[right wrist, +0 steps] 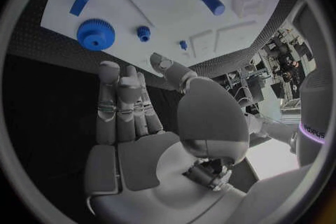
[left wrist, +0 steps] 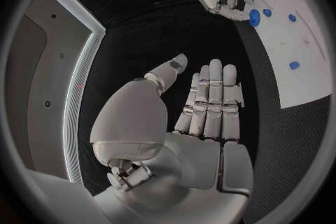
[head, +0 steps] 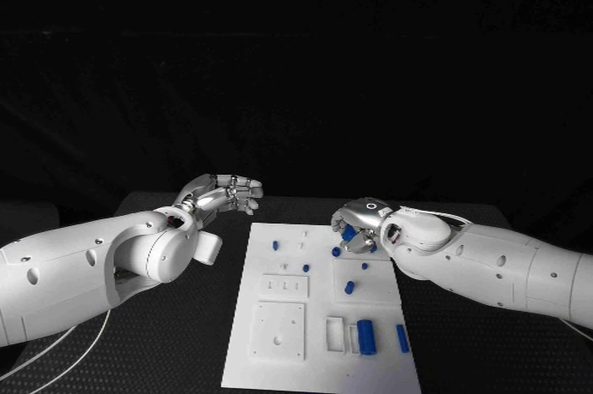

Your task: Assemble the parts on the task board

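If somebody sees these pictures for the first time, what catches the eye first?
The white task board in the middle of the black table, dotted with small blue parts. Next, the two silver hands: the right hand is over the board's far right corner, and the left hand is off its far left side, holding nothing.

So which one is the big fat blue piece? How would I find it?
Start at the white task board in the middle of the black table, then go to its near end. The thickest blue cylinder lies there, between a white frame and a thinner blue stick. It is fatter than every other blue part.
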